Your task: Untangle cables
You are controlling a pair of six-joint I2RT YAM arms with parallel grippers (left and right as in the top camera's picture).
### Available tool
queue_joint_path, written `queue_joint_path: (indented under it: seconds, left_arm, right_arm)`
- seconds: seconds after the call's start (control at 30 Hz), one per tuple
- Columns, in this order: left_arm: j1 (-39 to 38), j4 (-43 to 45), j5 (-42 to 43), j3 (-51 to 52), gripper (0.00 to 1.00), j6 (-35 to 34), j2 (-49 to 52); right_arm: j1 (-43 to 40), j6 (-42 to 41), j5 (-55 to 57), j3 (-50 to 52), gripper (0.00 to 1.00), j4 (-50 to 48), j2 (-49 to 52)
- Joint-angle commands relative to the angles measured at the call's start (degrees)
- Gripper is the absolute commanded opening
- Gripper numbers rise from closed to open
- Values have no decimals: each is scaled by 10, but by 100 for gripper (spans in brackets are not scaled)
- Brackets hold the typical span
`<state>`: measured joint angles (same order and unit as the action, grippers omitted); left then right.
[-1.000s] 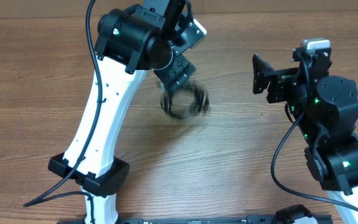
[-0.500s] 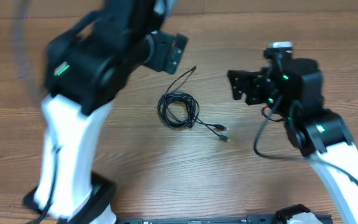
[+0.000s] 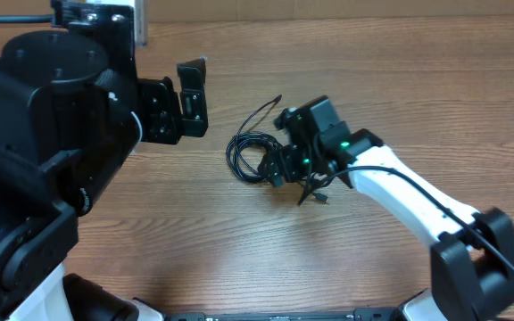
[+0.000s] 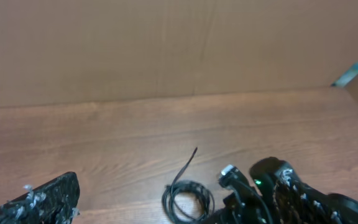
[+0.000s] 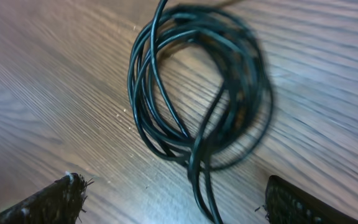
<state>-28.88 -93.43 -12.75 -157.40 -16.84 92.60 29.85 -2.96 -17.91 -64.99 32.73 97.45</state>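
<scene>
On the table, thin black cables, loosely coiled

Robotics laboratory test bench: black-and-white left arm and right arm mounted at a wood-grain table, backed by a plain brown board wall.

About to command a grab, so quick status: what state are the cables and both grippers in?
cables: loosely coiled, lying on the table, ends trailing out, not held.
left gripper: open, empty, off to the side of the coil.
right gripper: open, empty, poised over the coil.
</scene>
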Motion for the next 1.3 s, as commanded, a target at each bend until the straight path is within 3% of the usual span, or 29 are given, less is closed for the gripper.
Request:
queue_joint_path:
  seconds: [0.0, 0.13, 0.47, 0.5, 0.53, 0.7, 0.73, 0.87, 0.93, 1.03, 1.17, 1.27]
  left_arm:
    - [-3, -8, -12, 1, 100, -12, 1]
    - [-3, -19, -12, 1, 100, -12, 1]
    - [-3, -26, -12, 1, 100, -12, 1]
    - [-3, -28, -12, 1, 100, -12, 1]
    - [-3, -30, -12, 1, 100, -12, 1]
    - [-3, -34, -12, 1, 100, -7, 1]
    - [-3, -33, -12, 1, 100, -7, 1]
    - [-3, -34, -12, 1, 100, -7, 1]
    - [-3, -34, -12, 1, 100, -7, 1]
    - [-3, -33, -12, 1, 100, -7, 1]
    - [-3, -33, -12, 1, 100, -7, 1]
    - [-3, -33, -14, 1, 100, 2, 1]
  right_arm:
    - [21, 39, 33, -7, 91, -29, 24]
    - [43, 6, 105, -7, 89, -82, 30]
    - [45, 35, 155, -7, 87, -38, 53]
    - [45, 35, 155, -7, 73, -37, 53]
    - [45, 35, 155, -7, 66, -36, 53]
    - [45, 35, 155, -7, 62, -28, 53]
    - [45, 35, 155, -7, 57, -25, 53]
    - [45, 35, 155, -6, 50, -22, 53]
    - [45, 35, 155, -5, 29, -22, 53]
    - [45, 35, 155, -4, 5, -23, 53]
    - [50, 46, 153, -10, 4, -22, 45]
    - [59, 50, 163, -74, 4, 23, -2]
